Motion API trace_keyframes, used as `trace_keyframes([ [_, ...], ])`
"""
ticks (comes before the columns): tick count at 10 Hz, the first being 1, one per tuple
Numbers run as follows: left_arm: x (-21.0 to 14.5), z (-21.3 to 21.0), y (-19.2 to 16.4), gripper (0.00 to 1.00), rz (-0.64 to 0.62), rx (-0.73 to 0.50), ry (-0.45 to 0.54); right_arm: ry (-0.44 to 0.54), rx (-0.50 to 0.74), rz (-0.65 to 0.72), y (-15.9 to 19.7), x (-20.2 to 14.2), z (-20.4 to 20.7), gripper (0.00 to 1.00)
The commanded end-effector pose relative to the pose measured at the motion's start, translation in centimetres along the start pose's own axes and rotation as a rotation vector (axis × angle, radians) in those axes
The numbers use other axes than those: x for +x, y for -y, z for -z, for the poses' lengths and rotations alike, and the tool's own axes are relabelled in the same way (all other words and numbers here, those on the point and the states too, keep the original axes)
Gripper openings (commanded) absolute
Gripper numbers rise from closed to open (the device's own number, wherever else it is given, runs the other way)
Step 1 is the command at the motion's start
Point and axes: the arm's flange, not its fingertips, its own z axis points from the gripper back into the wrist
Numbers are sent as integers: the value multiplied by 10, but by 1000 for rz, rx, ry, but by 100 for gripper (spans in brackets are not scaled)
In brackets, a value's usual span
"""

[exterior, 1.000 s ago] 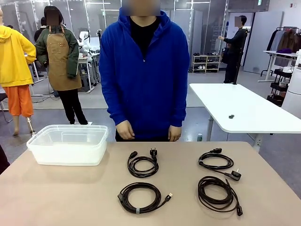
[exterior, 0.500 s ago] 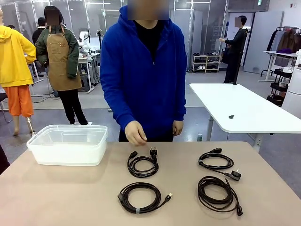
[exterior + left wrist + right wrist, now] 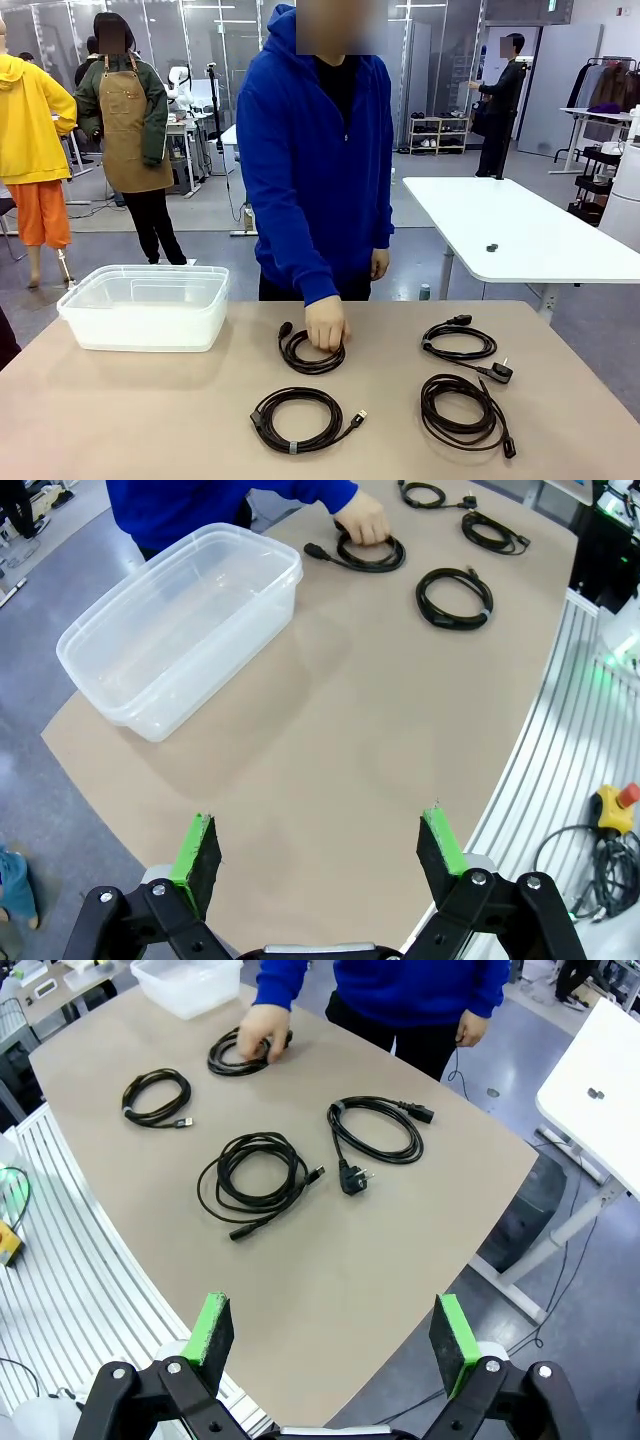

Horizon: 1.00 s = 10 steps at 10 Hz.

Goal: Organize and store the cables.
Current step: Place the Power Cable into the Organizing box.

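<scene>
Several black coiled cables lie on the tan table (image 3: 120,420). A person in a blue hoodie has a hand (image 3: 327,325) on the far middle coil (image 3: 310,355), also seen as a coil (image 3: 372,555) under the hand and as a coil (image 3: 238,1057). Nearer lie a coil with a grey band (image 3: 297,420), a loose coil (image 3: 462,410) and a coil with a two-pin plug (image 3: 458,343). My left gripper (image 3: 318,845) hangs open above the table's near left part. Over the table's near right corner, my right gripper (image 3: 331,1328) is open. Both are far from the cables.
A clear plastic bin (image 3: 145,305) stands at the table's far left, also seen as the bin (image 3: 180,620) and the bin (image 3: 190,982). A white table (image 3: 520,235) is behind on the right. People stand in the background.
The person has leaned forward and brought a hand down onto the far middle coil, covering its plug. Both grippers stay open.
</scene>
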Motion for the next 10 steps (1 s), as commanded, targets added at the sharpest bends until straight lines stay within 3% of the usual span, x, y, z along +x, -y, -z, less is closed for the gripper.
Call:
trace_keyframes([
  [1, -2, 0, 0, 100, 15, -13, 15, 6, 8, -18, -1, 1, -2, 100],
  [10, -2, 0, 0, 100, 15, -13, 15, 6, 8, -18, -1, 1, -2, 100],
])
